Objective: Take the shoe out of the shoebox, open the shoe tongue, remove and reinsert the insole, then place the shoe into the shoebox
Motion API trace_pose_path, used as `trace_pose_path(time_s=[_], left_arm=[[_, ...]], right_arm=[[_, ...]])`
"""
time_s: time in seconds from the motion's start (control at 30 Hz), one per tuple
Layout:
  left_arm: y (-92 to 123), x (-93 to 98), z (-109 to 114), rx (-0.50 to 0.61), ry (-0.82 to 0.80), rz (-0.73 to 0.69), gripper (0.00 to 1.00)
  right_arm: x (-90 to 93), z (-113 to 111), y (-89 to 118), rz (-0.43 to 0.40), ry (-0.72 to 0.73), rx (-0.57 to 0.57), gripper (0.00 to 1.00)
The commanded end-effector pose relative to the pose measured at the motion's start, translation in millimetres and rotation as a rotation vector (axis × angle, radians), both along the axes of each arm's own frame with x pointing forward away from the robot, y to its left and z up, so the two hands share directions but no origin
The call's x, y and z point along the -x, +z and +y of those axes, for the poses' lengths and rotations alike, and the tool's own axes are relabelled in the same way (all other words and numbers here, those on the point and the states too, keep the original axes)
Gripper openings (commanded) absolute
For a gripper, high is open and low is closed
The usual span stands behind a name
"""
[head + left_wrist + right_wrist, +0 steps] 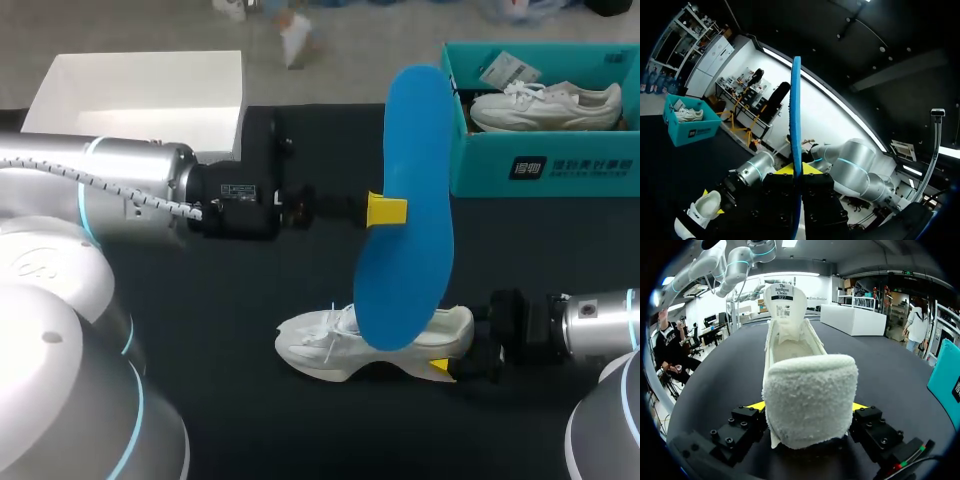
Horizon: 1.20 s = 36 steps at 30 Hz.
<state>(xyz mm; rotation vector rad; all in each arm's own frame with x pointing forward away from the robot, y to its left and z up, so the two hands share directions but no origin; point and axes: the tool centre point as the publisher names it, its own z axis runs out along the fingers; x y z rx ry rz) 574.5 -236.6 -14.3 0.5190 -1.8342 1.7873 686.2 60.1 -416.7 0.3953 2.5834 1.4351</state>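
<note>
Above the tabletop (260, 420), the left claw (388, 211) pinches the blue insole (410, 200) at mid-edge — probably light and bendy; the right claw (807, 406) clamps the shoe (335, 345).

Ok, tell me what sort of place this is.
Most likely a robotics lab test bench: over a black table the left gripper is shut on a blue insole, the right gripper on a white shoe, with a teal shoebox nearby.

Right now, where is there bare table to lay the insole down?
Bare table lies between the teal shoebox and the right arm, and between the left arm and the toe of the white shoe. The middle is crowded: the left pincer holds the blue insole upright over the shoe.
</note>
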Motion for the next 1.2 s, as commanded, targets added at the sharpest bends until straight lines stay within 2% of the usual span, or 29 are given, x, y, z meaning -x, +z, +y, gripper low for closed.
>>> trace_pose_path(time_s=[0.03, 0.97, 1.03, 1.2], left_arm=[[2.9, 9.2, -2.4, 0.001, 0.021, 0.001, 0.00], [2.9, 9.2, -2.4, 0.001, 0.021, 0.001, 0.00], [2.9, 9.2, -2.4, 0.001, 0.021, 0.001, 0.00], [2.9, 9.2, -2.4, 0.001, 0.021, 0.001, 0.00]], right_arm=[[0.4, 0.9, -1.6, 0.000, -0.003, 0.005, 0.00], [0.4, 0.9, -1.6, 0.000, -0.003, 0.005, 0.00], [0.4, 0.9, -1.6, 0.000, -0.003, 0.005, 0.05], [0.4, 0.9, -1.6, 0.000, -0.003, 0.005, 0.00]])
